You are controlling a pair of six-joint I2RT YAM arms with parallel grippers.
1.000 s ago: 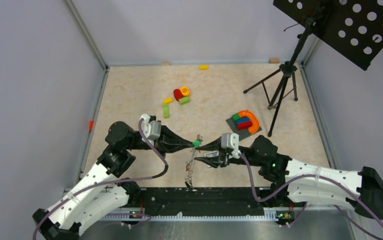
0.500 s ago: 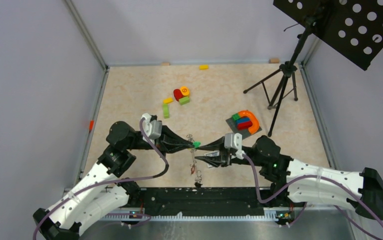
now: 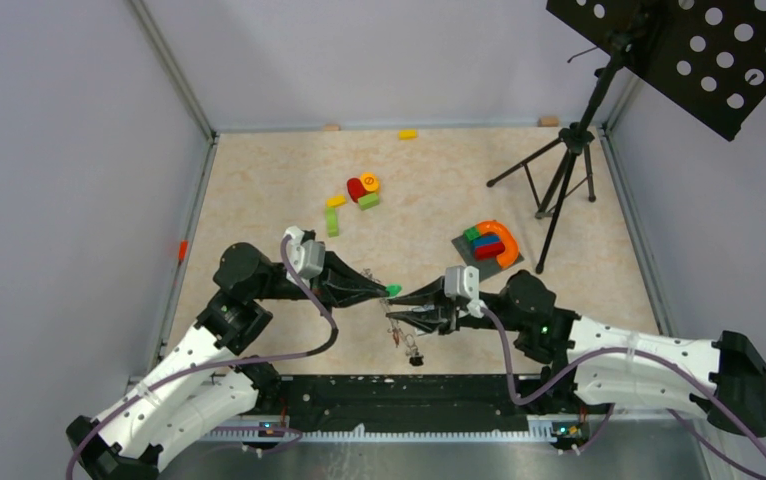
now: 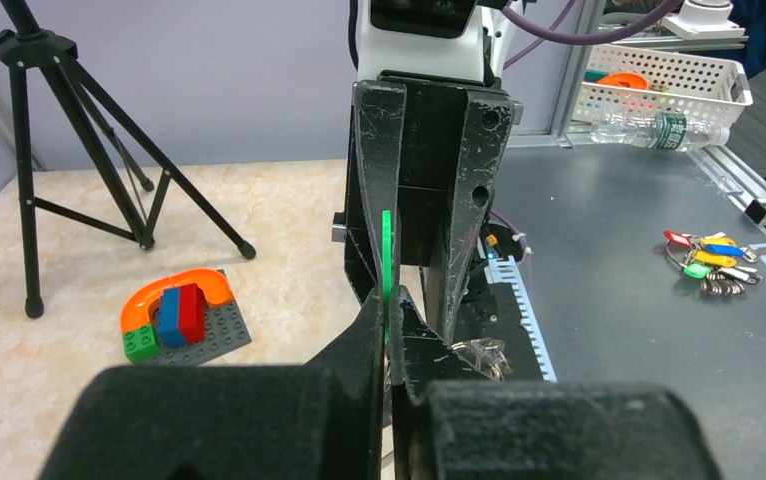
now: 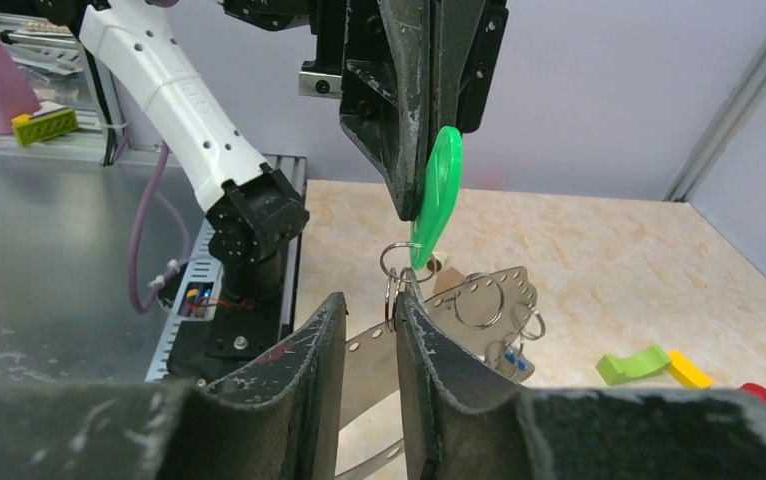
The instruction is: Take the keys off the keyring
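My left gripper (image 3: 386, 291) is shut on the green plastic tag (image 4: 387, 250) of one key. The tag shows edge-on in the left wrist view and flat in the right wrist view (image 5: 437, 190). A small split ring hangs from the tag. The keyring (image 5: 479, 300), a perforated grey metal band, hangs below it with more split rings and a blue-tagged key (image 5: 512, 358). In the top view the keyring (image 3: 404, 335) dangles under my right gripper (image 3: 400, 301). My right gripper (image 5: 372, 290) has its jaws apart. The small split ring is at one fingertip (image 5: 409, 285).
Toy blocks (image 3: 363, 188) and a green block (image 3: 331, 222) lie farther back. A grey baseplate with an orange arch (image 3: 489, 245) sits to the right, beside a black tripod (image 3: 564, 170). Another bunch of keys (image 4: 711, 265) lies on the metal bench.
The near end of the hanging keyring has swung to the right. The right gripper is still next to the green tag.
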